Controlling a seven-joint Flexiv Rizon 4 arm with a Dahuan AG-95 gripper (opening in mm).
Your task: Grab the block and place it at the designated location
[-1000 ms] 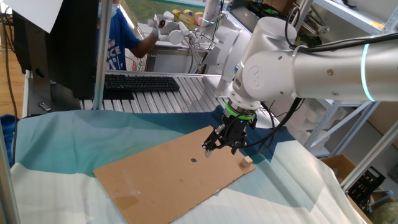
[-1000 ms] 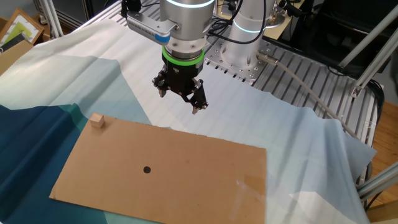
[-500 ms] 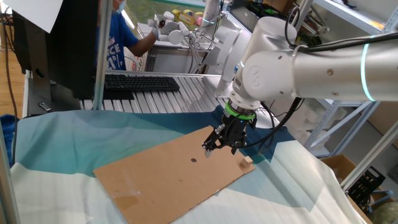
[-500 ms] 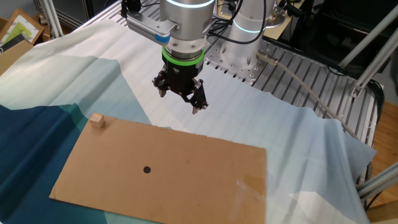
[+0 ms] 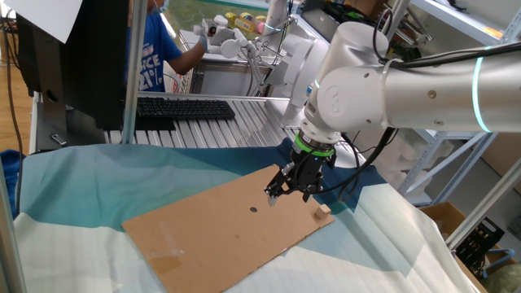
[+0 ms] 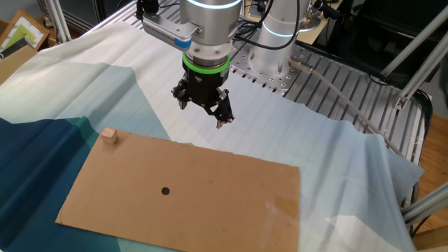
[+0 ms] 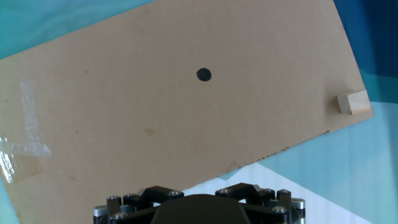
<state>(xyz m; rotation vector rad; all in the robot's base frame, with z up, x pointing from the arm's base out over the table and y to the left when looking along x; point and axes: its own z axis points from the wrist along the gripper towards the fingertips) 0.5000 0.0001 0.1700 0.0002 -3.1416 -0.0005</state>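
The block (image 6: 108, 135) is a tiny tan wooden cube at the left far corner of the brown cardboard sheet (image 6: 231, 196). It also shows in both fixed views (image 5: 323, 211) and at the right edge of the hand view (image 7: 352, 102). The designated location is a small dark dot (image 6: 165, 190) on the sheet, also seen in the hand view (image 7: 203, 75) and in both fixed views (image 5: 253, 209). My gripper (image 6: 203, 113) hangs above the sheet's far edge, right of the block, open and empty. It also shows in both fixed views (image 5: 288, 193). The hand view shows the hand's open fingers at its bottom edge.
Teal and white cloth (image 6: 84, 77) covers the table. The robot base (image 6: 276, 42) and a slatted metal surface (image 6: 350, 91) lie behind. A keyboard (image 5: 183, 107) and a person in blue (image 5: 159, 57) are beyond the table. Clear tape (image 7: 25, 149) marks the sheet's end.
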